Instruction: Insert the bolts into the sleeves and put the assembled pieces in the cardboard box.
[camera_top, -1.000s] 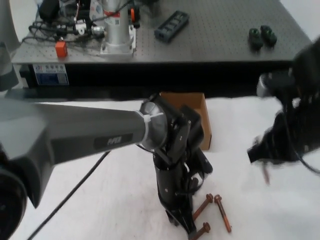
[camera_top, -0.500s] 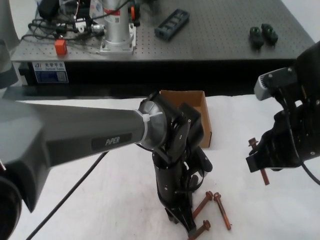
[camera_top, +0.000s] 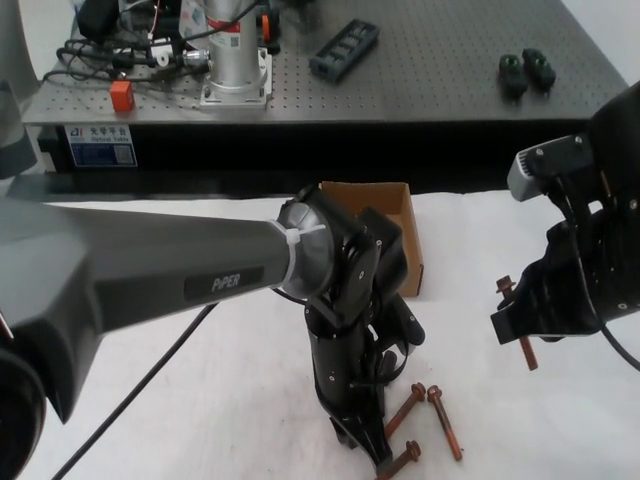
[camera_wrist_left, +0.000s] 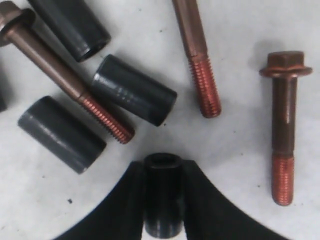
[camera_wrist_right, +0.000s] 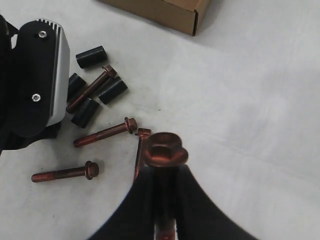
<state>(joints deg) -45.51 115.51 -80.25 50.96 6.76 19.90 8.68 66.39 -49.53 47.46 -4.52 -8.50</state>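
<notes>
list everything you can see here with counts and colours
white cloth: 1, white, covering the bench
cardboard box: 1, brown, open, at the cloth's far edge
loose bolts: 4, copper, lying on the cloth
held bolt: 1, copper, in the right gripper
loose sleeves: 4, black, on the cloth around one bolt
held sleeve: 1, black, in the left gripper
metal table: 1, grey, perforated, behind the cloth
black tray: 1, on the metal table
dark knobs: 2, on the metal table
orange block: 1, on the metal table
left gripper: black, low over the sleeves
right gripper: black, raised beside the box
</notes>
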